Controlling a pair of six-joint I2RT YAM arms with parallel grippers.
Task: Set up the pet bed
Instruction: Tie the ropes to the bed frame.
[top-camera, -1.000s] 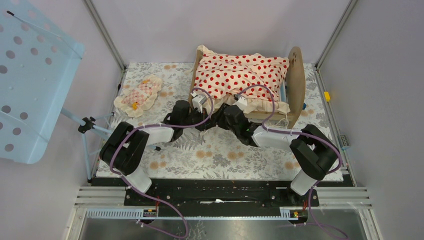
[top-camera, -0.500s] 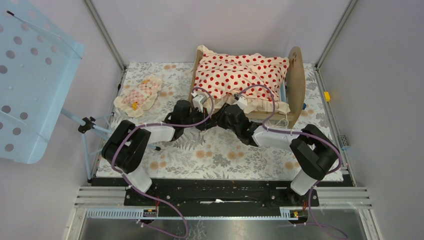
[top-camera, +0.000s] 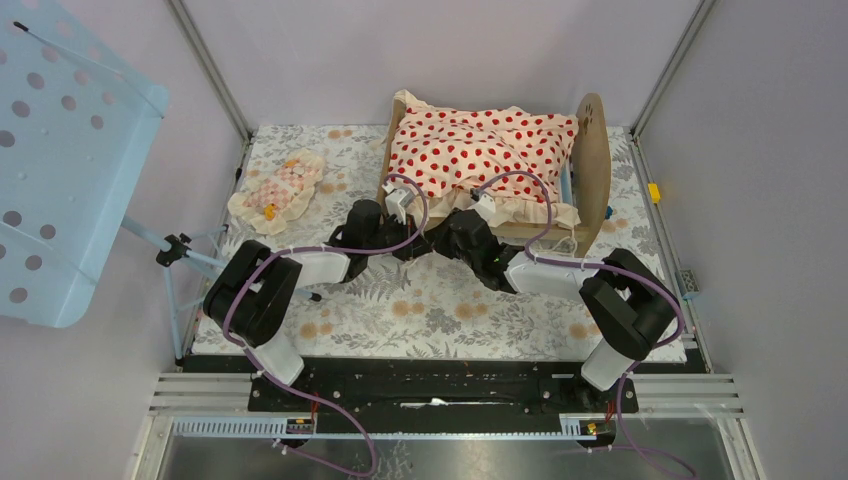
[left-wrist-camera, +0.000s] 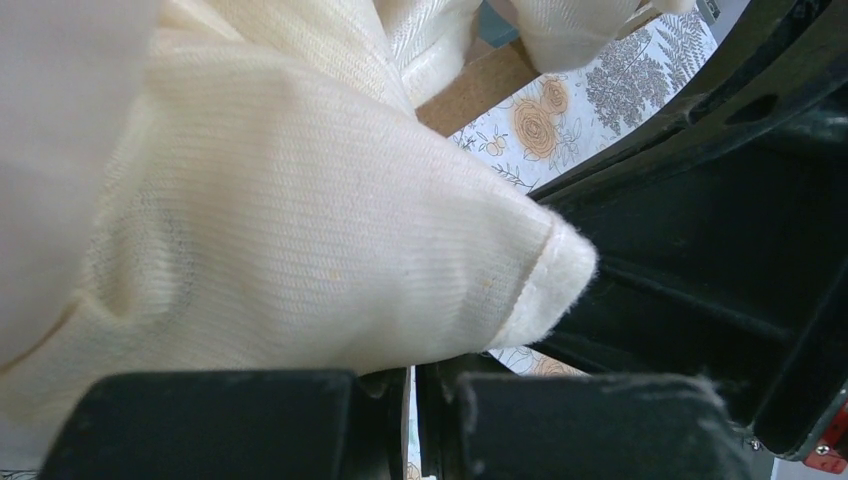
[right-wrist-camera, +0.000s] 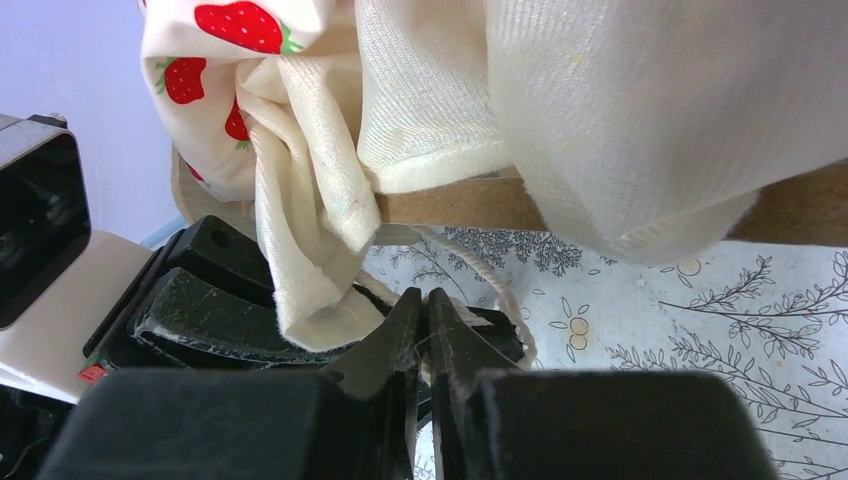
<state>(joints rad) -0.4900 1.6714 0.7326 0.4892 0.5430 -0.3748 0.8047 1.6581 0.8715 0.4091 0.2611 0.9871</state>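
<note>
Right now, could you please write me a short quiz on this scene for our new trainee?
1. True or false: the pillow lies on the pet bed.
2. What is spread over the bed? A) a red-dotted blanket; B) a blue towel; C) nothing.
3. In the top view, at which end of the bed does the headboard stand?
Key: 1 false, it lies on the table, left of the bed. 2 A. 3 the right end.
</note>
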